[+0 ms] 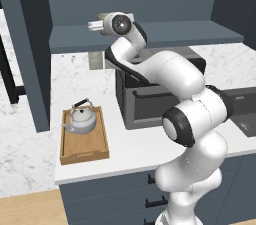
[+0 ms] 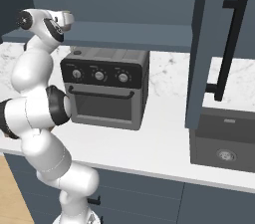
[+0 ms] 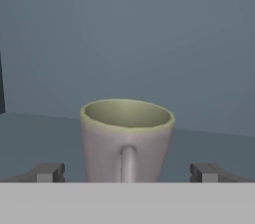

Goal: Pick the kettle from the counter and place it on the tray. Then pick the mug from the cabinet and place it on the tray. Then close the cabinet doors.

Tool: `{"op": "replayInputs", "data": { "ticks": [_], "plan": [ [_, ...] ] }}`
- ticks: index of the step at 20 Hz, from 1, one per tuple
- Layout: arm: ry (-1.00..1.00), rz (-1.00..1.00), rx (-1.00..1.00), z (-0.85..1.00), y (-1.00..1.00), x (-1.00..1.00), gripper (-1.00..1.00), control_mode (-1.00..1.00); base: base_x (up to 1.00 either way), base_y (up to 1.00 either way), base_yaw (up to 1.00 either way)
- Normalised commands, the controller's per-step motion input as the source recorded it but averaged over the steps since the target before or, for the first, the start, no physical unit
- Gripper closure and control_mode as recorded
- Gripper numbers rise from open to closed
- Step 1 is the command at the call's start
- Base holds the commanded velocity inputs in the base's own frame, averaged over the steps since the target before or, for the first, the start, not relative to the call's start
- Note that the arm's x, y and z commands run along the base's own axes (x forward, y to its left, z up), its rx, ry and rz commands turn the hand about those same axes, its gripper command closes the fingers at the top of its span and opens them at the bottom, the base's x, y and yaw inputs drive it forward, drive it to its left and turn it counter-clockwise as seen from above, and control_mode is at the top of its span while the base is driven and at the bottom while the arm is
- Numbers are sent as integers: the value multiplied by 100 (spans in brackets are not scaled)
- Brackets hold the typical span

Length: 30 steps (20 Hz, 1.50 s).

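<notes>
The grey-beige mug (image 3: 127, 138) with a greenish inside stands upright on the cabinet (image 1: 150, 35) shelf, its handle facing the hand camera. My gripper (image 3: 128, 172) is open at shelf height, one fingertip on either side of the mug and clear of it. From the left base, the gripper (image 1: 95, 25) reaches in over the shelf's left end, where a bit of the mug's rim (image 1: 103, 16) shows. The silver kettle (image 1: 82, 119) sits on the wooden tray (image 1: 85, 155) on the counter (image 1: 140, 144). Both cabinet doors (image 1: 25, 44) (image 2: 206, 44) stand open.
A black toaster oven (image 2: 104, 86) sits on the counter under the shelf, right beneath my arm. The open right door with its black bar handle (image 2: 229, 44) juts out over the counter. A dark sink (image 1: 247, 126) lies at the right.
</notes>
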Motion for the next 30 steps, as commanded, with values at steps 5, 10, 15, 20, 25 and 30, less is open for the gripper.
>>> {"op": "replayInputs", "data": {
  "ticks": [5,10,15,20,25,30],
  "plan": [
    [1,0,0,-3,0,12,-100,-100,0,0,0],
    [0,0,0,-1,0,0,100,-100,0,0,0],
    [0,0,0,-1,0,0,100,-100,0,0,0],
    [4,0,0,-8,1,0,100,-100,0,0,0],
    [0,0,-1,-1,1,0,100,-100,0,0,0],
    [0,0,0,0,0,-5,100,-100,0,0,0]
  ]
}}
